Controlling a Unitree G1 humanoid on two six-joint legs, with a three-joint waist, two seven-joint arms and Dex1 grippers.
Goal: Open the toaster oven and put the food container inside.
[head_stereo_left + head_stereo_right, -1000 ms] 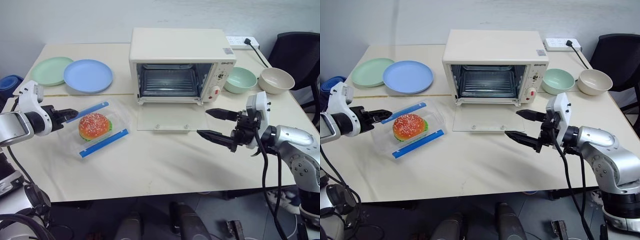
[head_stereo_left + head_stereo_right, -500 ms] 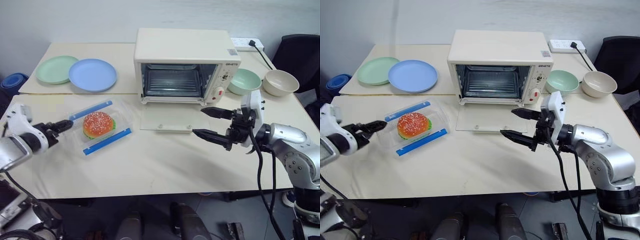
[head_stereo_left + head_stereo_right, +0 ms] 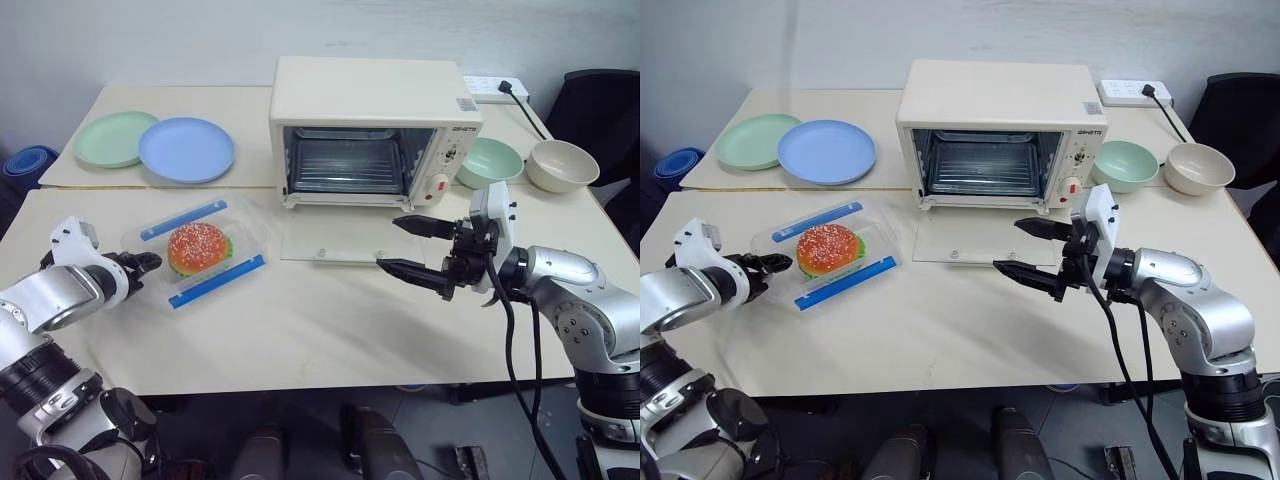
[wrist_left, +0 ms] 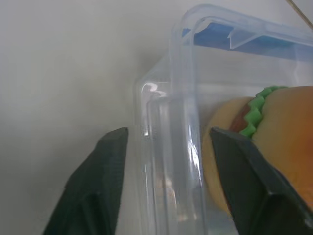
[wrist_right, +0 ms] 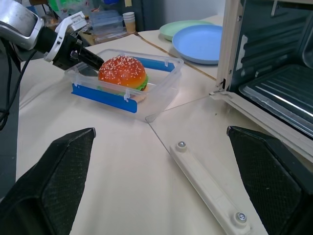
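Since a second ago our left gripper [image 4: 166,147] has dropped, its fingers now straddling the food container [image 3: 196,252] wall, unclamped; it sits at eight o'clock from the open toaster oven [image 3: 375,130]. Our right gripper [image 3: 412,247] hovers agape.

Countertop inventory: one toaster oven [image 3: 372,130], far centre, with one wire rack [image 3: 348,168] inside and one glass door [image 3: 335,238] carrying one white bar handle [image 3: 348,261]. One food container [image 3: 198,252], near left, with two blue side clips [image 3: 216,281] and one toy hamburger [image 3: 196,248] in it. Two plates at far left: one green plate [image 3: 110,138], one blue plate [image 3: 186,149]. Two bowls at far right: one green bowl [image 3: 489,161], one beige bowl [image 3: 562,165]. One power strip [image 3: 494,88], far right. Two grippers: one left gripper [image 3: 141,264], one right gripper [image 3: 408,246].
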